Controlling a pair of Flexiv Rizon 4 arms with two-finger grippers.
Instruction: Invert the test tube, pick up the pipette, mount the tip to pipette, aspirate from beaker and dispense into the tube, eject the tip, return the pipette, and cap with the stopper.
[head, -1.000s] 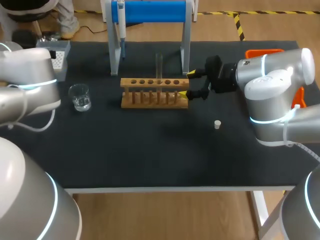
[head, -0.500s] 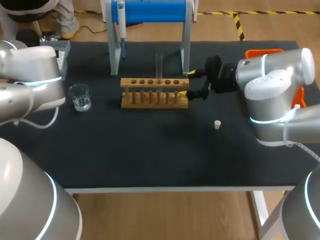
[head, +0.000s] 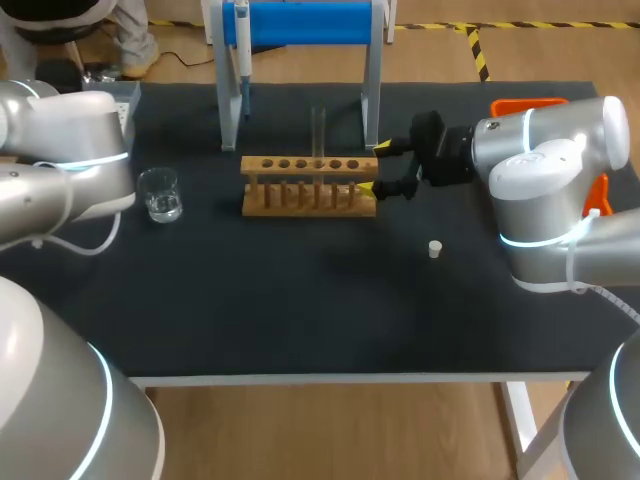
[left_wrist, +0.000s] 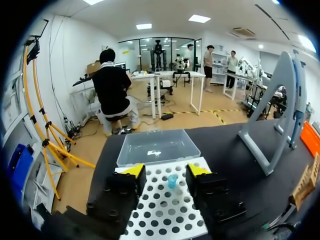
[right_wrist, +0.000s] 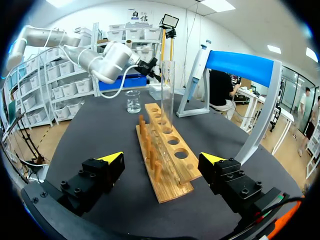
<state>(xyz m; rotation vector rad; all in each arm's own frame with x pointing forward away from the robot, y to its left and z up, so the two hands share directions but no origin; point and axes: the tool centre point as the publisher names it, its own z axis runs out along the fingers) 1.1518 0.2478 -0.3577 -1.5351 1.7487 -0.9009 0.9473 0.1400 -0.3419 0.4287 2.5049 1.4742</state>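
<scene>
Test tube (head: 318, 128) stands upright in the wooden rack (head: 310, 186) in the middle of the desk (head: 300, 310), seemingly turned and ready for filling. Right gripper (head: 378, 167) sits at the rack's end, fingers spread wide and grasping nothing, perhaps placed to steady the rack. Left gripper (left_wrist: 165, 172) hangs over the tip box (left_wrist: 165, 212), fingers half open and closing. Pipette (head: 243, 55) hangs on its blue stand (head: 300, 22), while taking the tip from the box looks like the step in hand. Beaker (head: 160, 194) sits left of the rack and the stopper (head: 435, 249) lies apart on the right. Only the left wrist view shows the box's perforated top and its one blue tip (left_wrist: 172, 181); in the head view the left arm (head: 60, 170) mostly hides the box. Right wrist view alone shows the gaps between fingers and rack.
</scene>
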